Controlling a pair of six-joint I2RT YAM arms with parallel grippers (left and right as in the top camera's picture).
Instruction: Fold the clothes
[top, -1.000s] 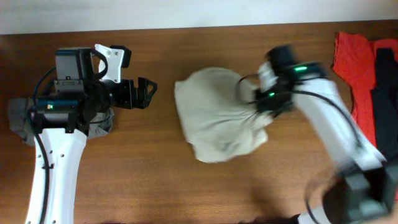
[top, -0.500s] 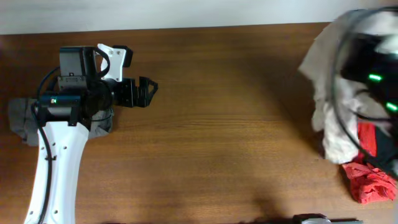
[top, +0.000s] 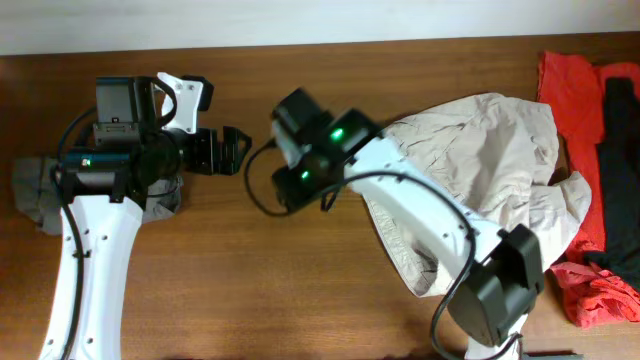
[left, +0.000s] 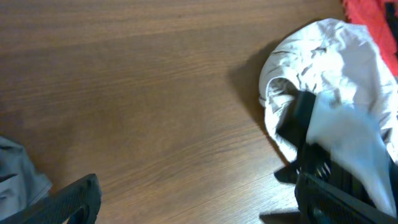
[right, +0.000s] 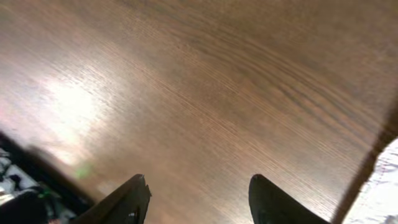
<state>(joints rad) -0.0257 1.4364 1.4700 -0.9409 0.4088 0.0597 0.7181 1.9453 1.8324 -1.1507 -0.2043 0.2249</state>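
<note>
The clothes are mainly light beige shorts (top: 490, 150), lying crumpled and spread right of the table's middle, partly under my right arm. In the left wrist view the shorts (left: 336, 62) sit at the upper right. My right gripper (top: 268, 185) hovers over bare wood just left of them. Its jaws (right: 199, 183) stand open with nothing between them. My left gripper (top: 232, 150) is open at the left and its wide-set fingers (left: 74, 199) frame empty wood. A gray garment (top: 30, 195) lies under the left arm.
A red garment (top: 570, 90) lies at the far right, with more red fabric (top: 595, 295) bunched near the front right. A black garment (top: 620, 140) lies on the red one at the right edge. The two grippers are close together near the table's middle left.
My right gripper opened and let go of the beige shorts, which swung right and now lie spread there. The right arm came back to the middle left. The left arm stayed put.
</note>
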